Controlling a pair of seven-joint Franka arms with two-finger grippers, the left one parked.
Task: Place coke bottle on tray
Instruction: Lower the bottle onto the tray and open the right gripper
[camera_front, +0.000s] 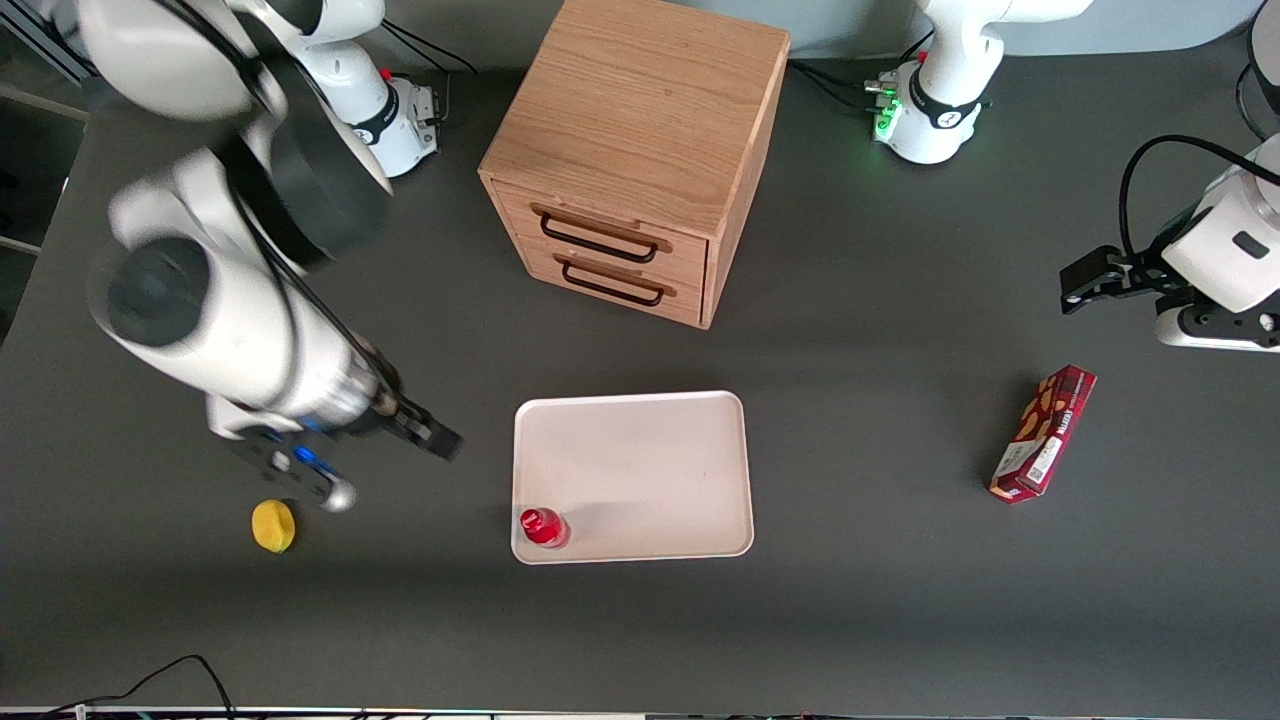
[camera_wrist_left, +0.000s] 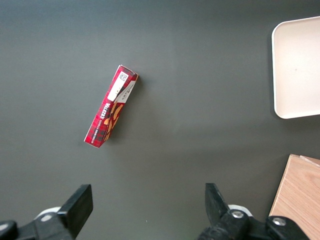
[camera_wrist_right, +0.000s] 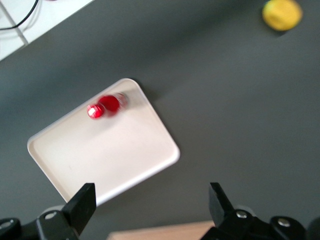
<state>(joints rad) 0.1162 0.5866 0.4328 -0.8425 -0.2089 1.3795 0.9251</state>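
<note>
The small red coke bottle (camera_front: 543, 527) stands upright on the pale pinkish-white tray (camera_front: 640, 450), in the tray's corner nearest the front camera on the working arm's side. It also shows in the right wrist view (camera_wrist_right: 105, 106) on the tray (camera_wrist_right: 115, 155). My right gripper (camera_front: 440, 440) is open and empty, raised above the bare table beside the tray, apart from the bottle. Its fingers (camera_wrist_right: 82, 205) stand wide apart.
A wooden two-drawer cabinet (camera_front: 640, 150) stands farther from the front camera than the tray. A yellow round object (camera_front: 273, 525) lies on the table toward the working arm's end. A dark red snack box (camera_front: 1043, 432) lies toward the parked arm's end.
</note>
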